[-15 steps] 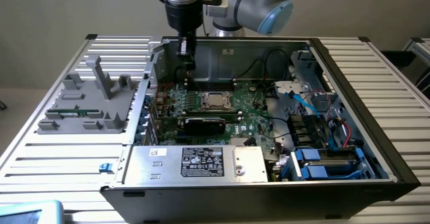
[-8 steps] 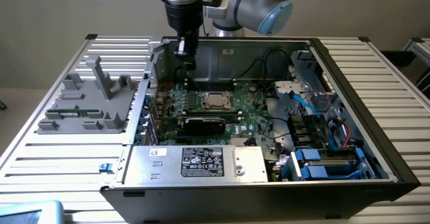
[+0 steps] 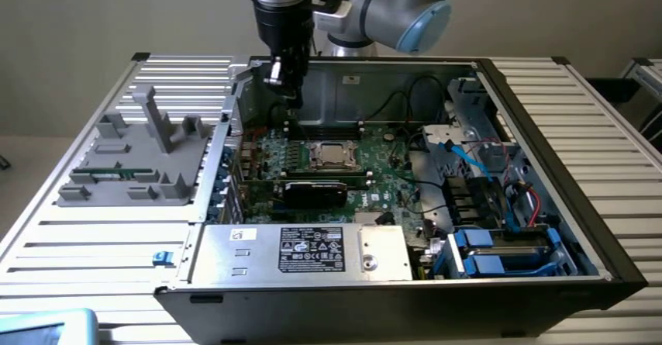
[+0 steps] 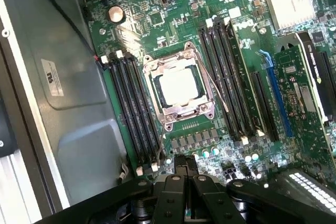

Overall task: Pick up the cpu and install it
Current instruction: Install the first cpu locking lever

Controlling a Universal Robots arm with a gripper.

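1 cpu (image 4: 178, 86) seated in mobo socket (image 4: 185, 114).

Shut above cpu (image 4: 178, 86) w/ RAM slots (image 4: 129, 111) flanking both sides, black card (image 3: 315, 193) nr.

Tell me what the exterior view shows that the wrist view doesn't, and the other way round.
Exterior view's own: the arm above the open computer case, the grey fixture tray on the exterior view's left, the labelled power supply, blue drive caddies. Wrist view's own: the coin battery, a white label on the case wall. Shared: the cpu lying in its socket on the green motherboard, and the shut gripper above the board.
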